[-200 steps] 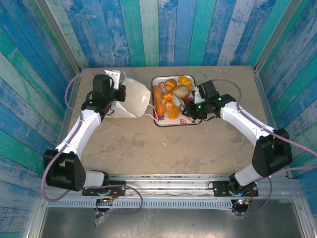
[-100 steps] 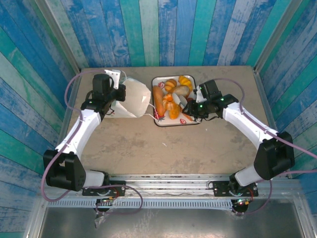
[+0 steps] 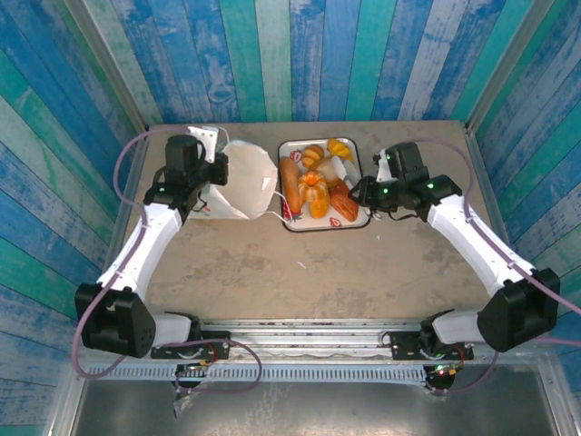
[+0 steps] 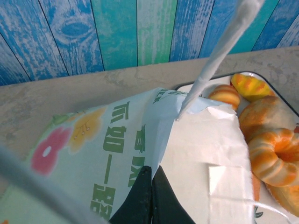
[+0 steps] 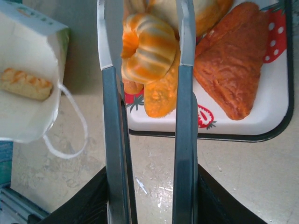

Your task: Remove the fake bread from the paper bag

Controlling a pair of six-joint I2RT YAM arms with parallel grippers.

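while the left end effector (image 4: 151,179) pinches the paper bag (image 4: 205,154) by its edge, the right end effector (image 5: 149,196), clamped on spread tongs (image 5: 184,140) above the tray (image 5: 280,107), should swing left and enter low for the fake bread roll (image 5: 25,84) lying inside.

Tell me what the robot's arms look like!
The left arm and right arm both have smooth white sections joined by chunky black joints. A thin purple cable loops along each. The left gripper has black, pointed fingers. Tiny green lights glow near the right wrist.
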